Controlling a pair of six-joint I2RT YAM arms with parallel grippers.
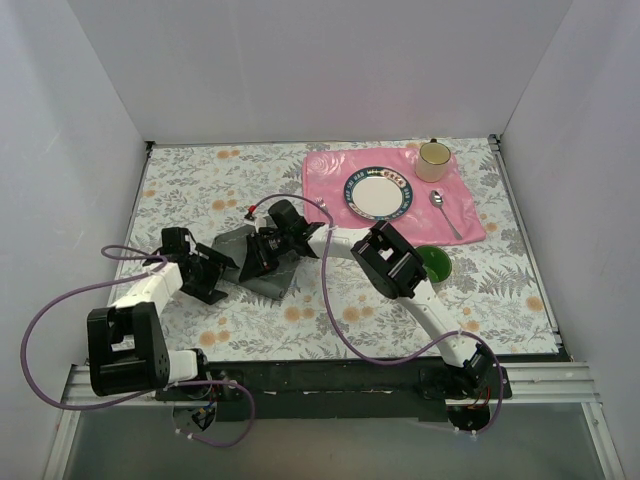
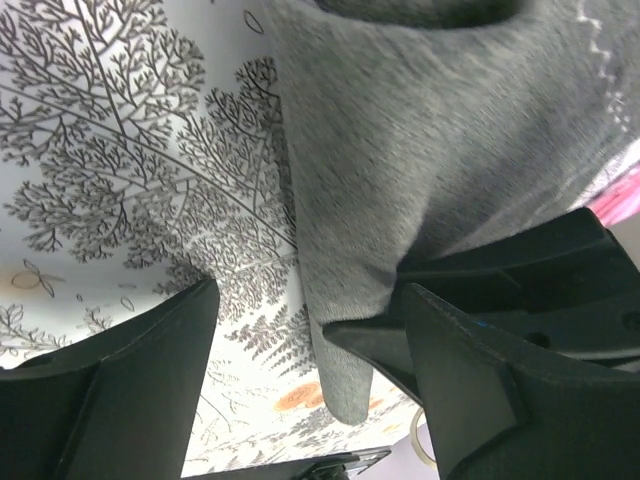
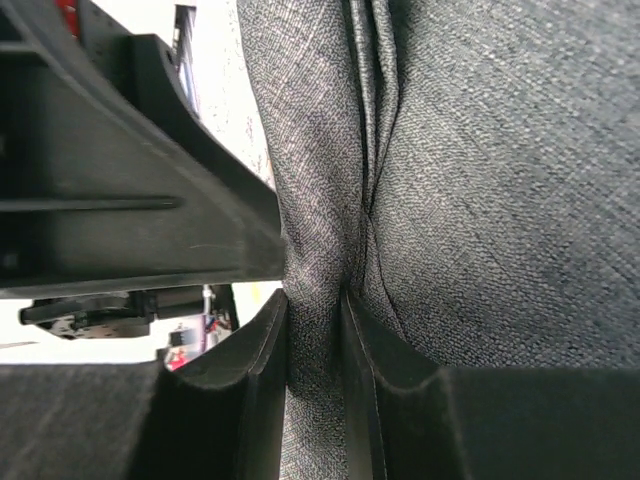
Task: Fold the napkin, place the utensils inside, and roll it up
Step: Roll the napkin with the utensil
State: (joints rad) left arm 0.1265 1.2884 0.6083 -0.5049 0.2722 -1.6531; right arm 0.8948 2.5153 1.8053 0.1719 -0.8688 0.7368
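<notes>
The left gripper (image 2: 310,290) stood with its jaws spread wide and gripped nothing. A loose corner of the napkin (image 2: 430,130) drooped into the gap, close against the finger (image 2: 500,400) on the right of the wrist view and well clear of the other. Whether it touched that finger could not be told. The bulk of the cloth lay ahead of these jaws and off to that same side, its edge running lengthwise away from the fingertips.

Further right, the right gripper (image 3: 315,325) had its jaws closed to a narrow slot on a raised pleat of the grey fabric. The pleat ran straight through between the pads.

So the right arm seemed to hold the napkin, while the free left one would likely need only to close on the corner already in its gap. The spoon (image 1: 444,212) lay well apart, far right of both jaws.
</notes>
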